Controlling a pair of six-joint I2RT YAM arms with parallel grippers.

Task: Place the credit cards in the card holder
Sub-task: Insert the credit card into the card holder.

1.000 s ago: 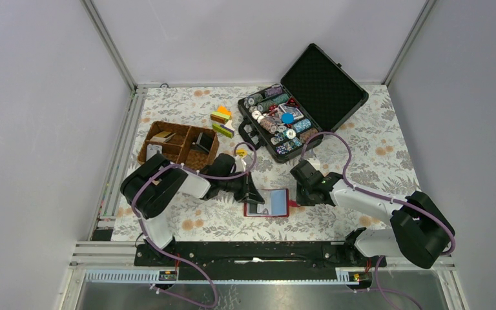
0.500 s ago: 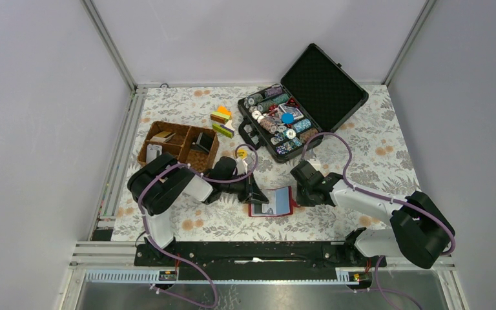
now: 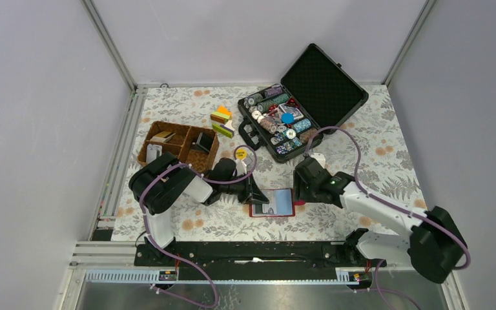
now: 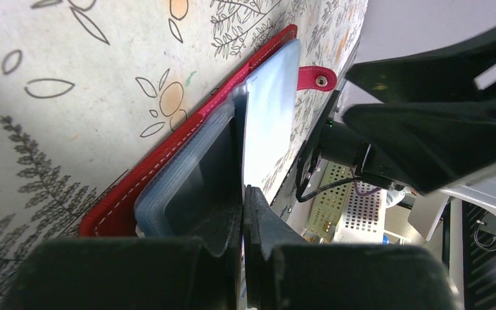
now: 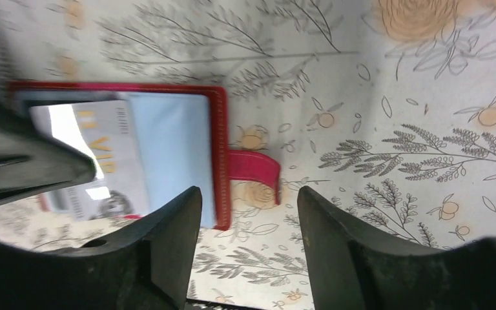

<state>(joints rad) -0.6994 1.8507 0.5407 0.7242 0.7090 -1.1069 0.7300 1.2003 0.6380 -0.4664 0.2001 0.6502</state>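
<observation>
The card holder (image 3: 283, 201), a red wallet with light blue clear pockets, lies open on the flowered cloth between the two arms. My left gripper (image 3: 253, 194) is shut on one thin clear pocket leaf (image 4: 268, 110) at the wallet's left end, holding it up on edge. A whitish credit card (image 5: 97, 165) with gold lettering sits in the pockets beside the left fingers (image 5: 26, 161). My right gripper (image 5: 248, 194) is open just above the wallet's red snap tab (image 5: 255, 171), with nothing between its fingers. Card-like pieces lie in the wicker basket (image 3: 148, 143).
An open black case (image 3: 326, 84) of poker chips stands at the back right. Coloured blocks (image 3: 222, 121) sit behind the basket, and a yellow-topped item (image 3: 240, 153) lies near the left arm. Metal rails run along the table's left and near edges.
My right gripper has opened and let go of the wallet's right end, and the right arm has risen a little. The wallet slid slightly right. The left gripper kept its hold.
</observation>
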